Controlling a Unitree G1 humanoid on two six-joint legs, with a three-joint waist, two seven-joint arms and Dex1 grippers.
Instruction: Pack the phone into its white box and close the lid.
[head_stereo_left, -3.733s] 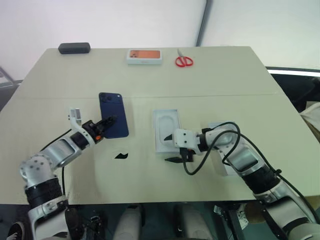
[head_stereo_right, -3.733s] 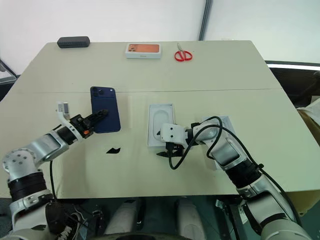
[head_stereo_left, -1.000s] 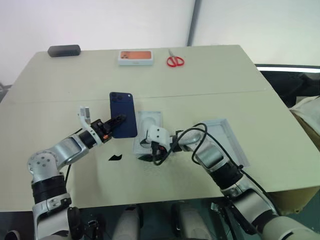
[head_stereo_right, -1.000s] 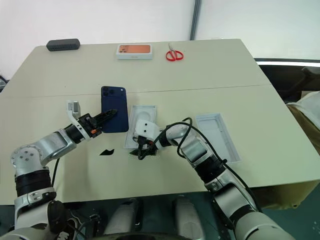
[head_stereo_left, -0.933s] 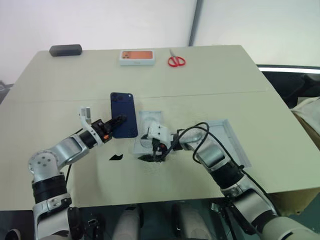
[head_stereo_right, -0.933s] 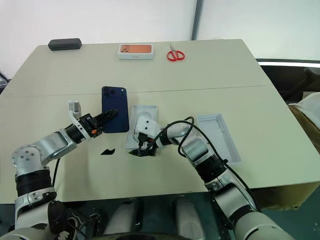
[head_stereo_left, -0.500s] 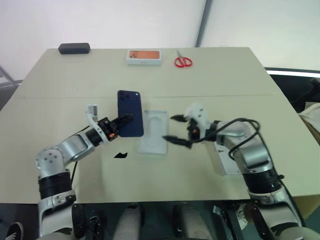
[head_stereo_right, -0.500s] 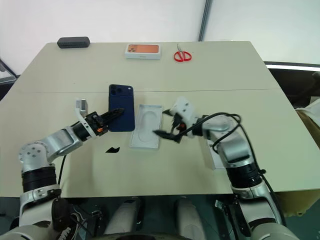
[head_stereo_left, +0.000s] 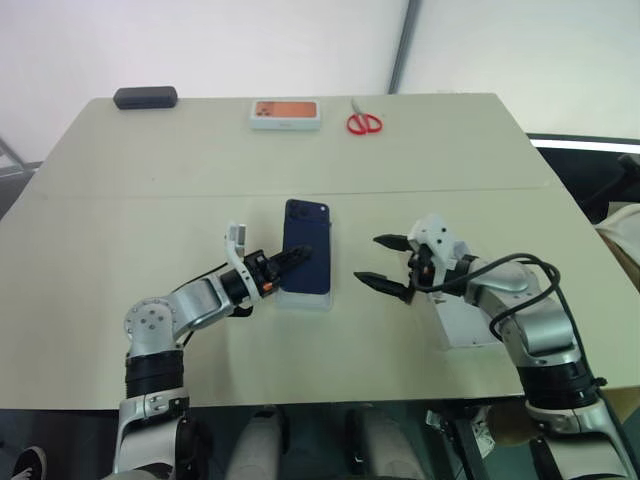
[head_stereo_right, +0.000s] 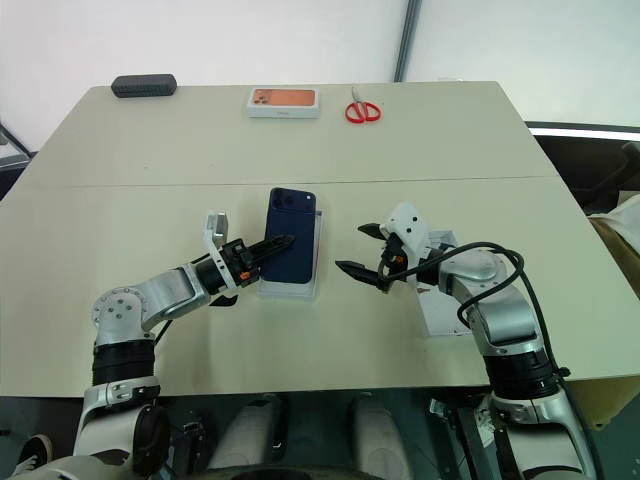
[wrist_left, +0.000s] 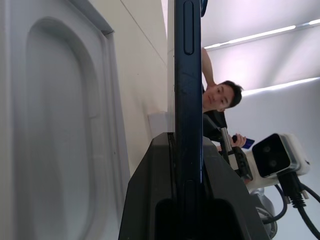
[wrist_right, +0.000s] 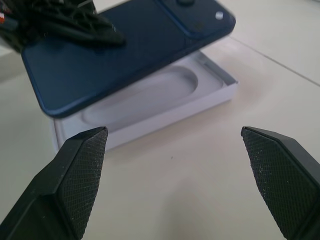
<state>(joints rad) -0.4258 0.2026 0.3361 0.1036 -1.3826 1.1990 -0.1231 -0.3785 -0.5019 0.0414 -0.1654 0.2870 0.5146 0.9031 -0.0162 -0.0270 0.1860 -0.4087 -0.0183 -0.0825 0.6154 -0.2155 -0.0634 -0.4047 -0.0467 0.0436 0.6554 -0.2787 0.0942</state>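
My left gripper (head_stereo_left: 287, 259) reaches level toward the right, fingers (wrist_left: 165, 195) clamped on the phone (head_stereo_left: 306, 259). My right gripper (head_stereo_left: 385, 265) faces it, angled slightly down, fingers (wrist_right: 80, 172) spread wide and holding nothing.

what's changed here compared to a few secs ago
The left pincer, shut on the phone throughout, carried it rightward until it hangs over the recessed white tray. The right pincer, earlier down at that tray nudging it leftward, left it and drew back to the right, open. The scissors, orange-topped box and black case stayed put.
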